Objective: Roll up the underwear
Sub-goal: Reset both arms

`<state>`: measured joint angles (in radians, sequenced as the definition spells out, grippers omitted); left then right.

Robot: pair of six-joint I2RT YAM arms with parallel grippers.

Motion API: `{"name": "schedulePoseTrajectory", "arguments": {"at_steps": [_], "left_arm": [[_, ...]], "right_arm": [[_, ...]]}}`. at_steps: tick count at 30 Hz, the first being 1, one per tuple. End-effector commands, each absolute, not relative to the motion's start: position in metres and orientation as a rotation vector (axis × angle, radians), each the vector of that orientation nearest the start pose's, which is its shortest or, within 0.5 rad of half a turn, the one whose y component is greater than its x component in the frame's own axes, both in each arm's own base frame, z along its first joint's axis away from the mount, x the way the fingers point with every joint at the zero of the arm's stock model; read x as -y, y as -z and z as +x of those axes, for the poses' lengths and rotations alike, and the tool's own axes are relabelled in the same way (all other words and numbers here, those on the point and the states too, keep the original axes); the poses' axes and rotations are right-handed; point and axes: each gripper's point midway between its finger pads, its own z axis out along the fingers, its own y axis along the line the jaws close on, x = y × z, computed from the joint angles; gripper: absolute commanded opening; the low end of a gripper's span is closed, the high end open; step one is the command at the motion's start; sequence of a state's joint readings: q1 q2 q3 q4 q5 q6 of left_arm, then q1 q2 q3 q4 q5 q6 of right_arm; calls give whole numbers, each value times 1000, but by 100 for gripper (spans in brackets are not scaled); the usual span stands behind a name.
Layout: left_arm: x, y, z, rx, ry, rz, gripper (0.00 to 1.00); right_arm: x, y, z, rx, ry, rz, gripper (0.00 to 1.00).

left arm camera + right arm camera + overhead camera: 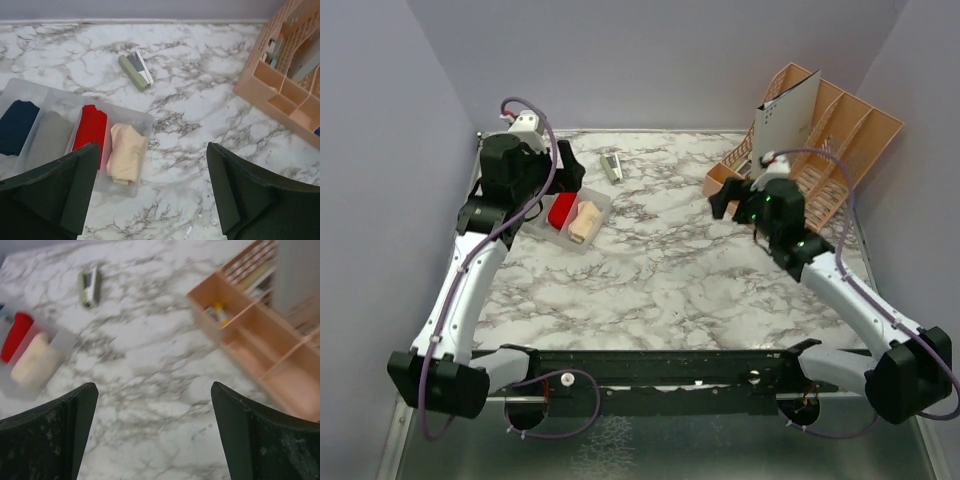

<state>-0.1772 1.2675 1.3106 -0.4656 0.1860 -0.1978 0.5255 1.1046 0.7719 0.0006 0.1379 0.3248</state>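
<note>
A clear plastic tray (144,122) holds rolled bundles side by side: a red underwear roll (91,127), a peach-beige underwear roll (125,152), a grey roll (47,140) and a dark blue roll (17,125). The red roll (562,208) and beige roll (585,221) also show in the top view, and in the right wrist view, red (16,335) and beige (32,362). My left gripper (152,195) is open and empty, above the table near the tray. My right gripper (155,435) is open and empty over bare marble at the right.
A small green-grey stapler-like object (611,166) lies at the back of the marble table. A peach slotted organiser (820,140) with a white card stands at the back right. Grey walls close in on three sides.
</note>
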Motion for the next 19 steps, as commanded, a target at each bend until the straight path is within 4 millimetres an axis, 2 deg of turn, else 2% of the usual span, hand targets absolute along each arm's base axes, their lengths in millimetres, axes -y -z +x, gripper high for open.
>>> {"name": "schedulePoseTrajectory", "arguments": {"at_steps": [1, 3, 5, 7, 9, 11, 14, 19], "left_arm": [[77, -310, 364, -1892, 313, -82, 99], [65, -305, 351, -1885, 265, -130, 99], [59, -293, 338, -1897, 258, -184, 99], [60, -278, 325, -1912, 286, -203, 99], [53, -268, 316, -1911, 261, -241, 99], [47, -262, 311, -1896, 240, -270, 99], [44, -254, 311, -1906, 217, -273, 99], [43, -250, 315, -1919, 213, -297, 99]], "right_arm": [[-111, -223, 367, -2018, -331, 2, 100], [-99, -238, 376, -2008, -271, 2, 100], [-105, -246, 376, -1996, -291, -66, 100], [-113, -245, 371, -2002, -344, -82, 100], [-110, -243, 365, -2019, -362, -4, 100], [-107, -243, 360, -1996, -370, 38, 100], [-105, -254, 356, -1897, -392, 63, 100], [-104, -259, 350, -1864, -384, 8, 100]]}}
